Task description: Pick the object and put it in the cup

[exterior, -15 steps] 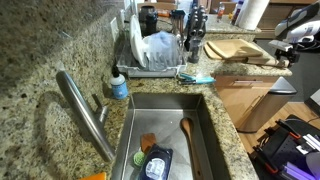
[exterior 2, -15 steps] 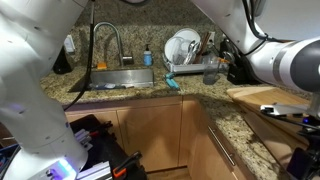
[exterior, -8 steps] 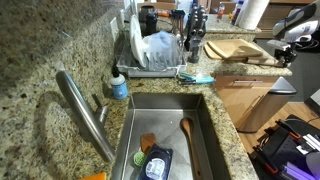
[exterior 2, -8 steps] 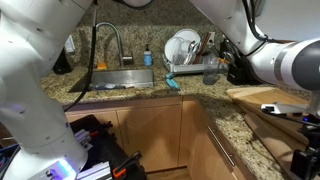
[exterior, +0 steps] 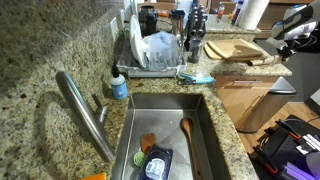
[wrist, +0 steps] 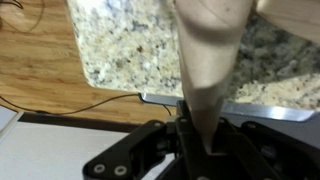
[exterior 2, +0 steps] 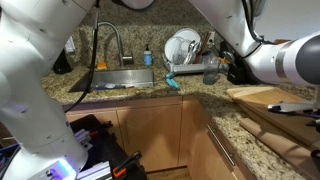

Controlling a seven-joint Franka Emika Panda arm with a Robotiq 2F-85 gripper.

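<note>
Beside the cutting board (wrist: 35,65), the pincer (wrist: 200,140) seems clamped on a blurred tan object (wrist: 208,60), its upper end cut off.

I can read no text, brand, number or sign in any view. The blue soap bottle (exterior: 119,86) beside the sink (exterior: 165,115) and a dark blue container (exterior: 156,163) inside it carry labels, their print too small and blurred.
</note>
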